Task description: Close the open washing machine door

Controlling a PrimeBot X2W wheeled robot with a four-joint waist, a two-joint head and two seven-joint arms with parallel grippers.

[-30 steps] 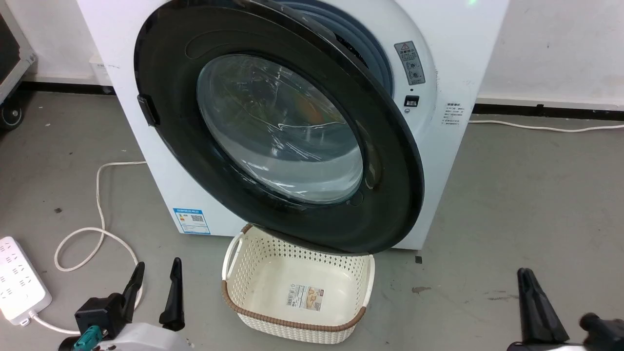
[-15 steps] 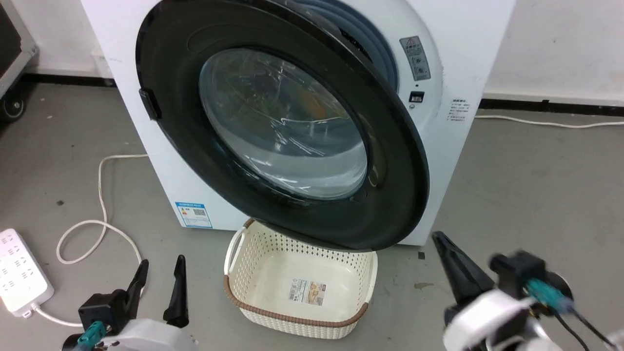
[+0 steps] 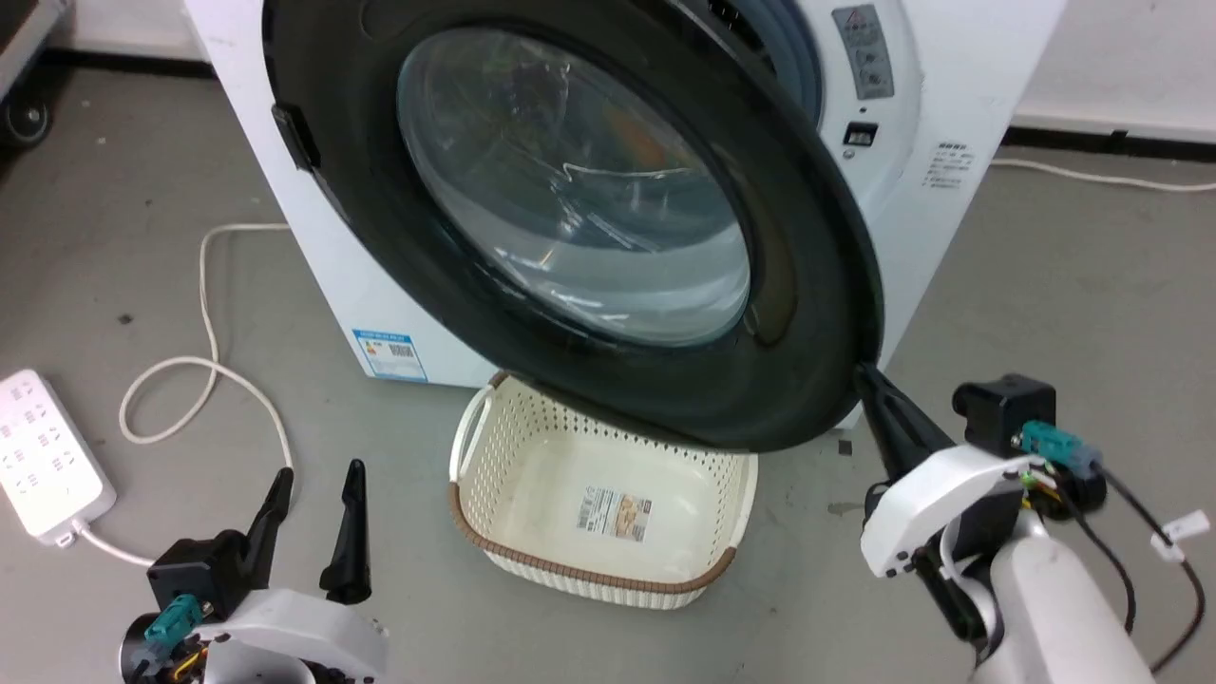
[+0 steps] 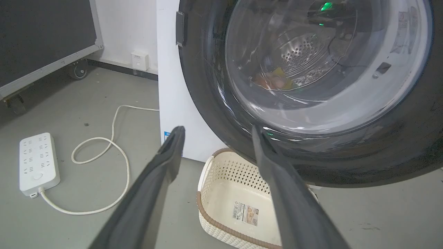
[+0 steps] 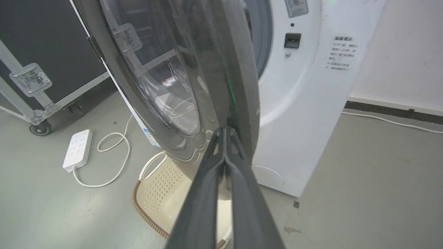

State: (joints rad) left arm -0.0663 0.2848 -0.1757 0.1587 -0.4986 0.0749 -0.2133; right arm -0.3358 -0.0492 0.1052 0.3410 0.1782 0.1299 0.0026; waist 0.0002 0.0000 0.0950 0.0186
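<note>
The washing machine door (image 3: 361, 180), a black-rimmed disc with a glass bowl, stands swung out from the white washing machine (image 3: 959, 76). My right gripper (image 3: 866, 378) is shut with nothing in it. Its tip is right at the door's lower right rim. In the right wrist view the closed right gripper (image 5: 225, 130) points at the outer edge of the door (image 5: 242, 86), with the washing machine (image 5: 301, 114) behind. My left gripper (image 3: 318, 475) is open, low at the left, apart from the door. In the left wrist view the left gripper (image 4: 217, 130) faces the door (image 4: 204, 86).
A cream perforated basket (image 3: 532, 427) sits on the floor under the door's lower rim. A white power strip (image 3: 43, 456) and its looped cable (image 3: 204, 285) lie on the grey floor at the left. A wheeled black case (image 5: 31, 79) stands further left.
The right arm has moved forward from the lower right corner to the door's lower right rim, and its fingers have closed. The head camera has shifted. The left gripper holds its place.
</note>
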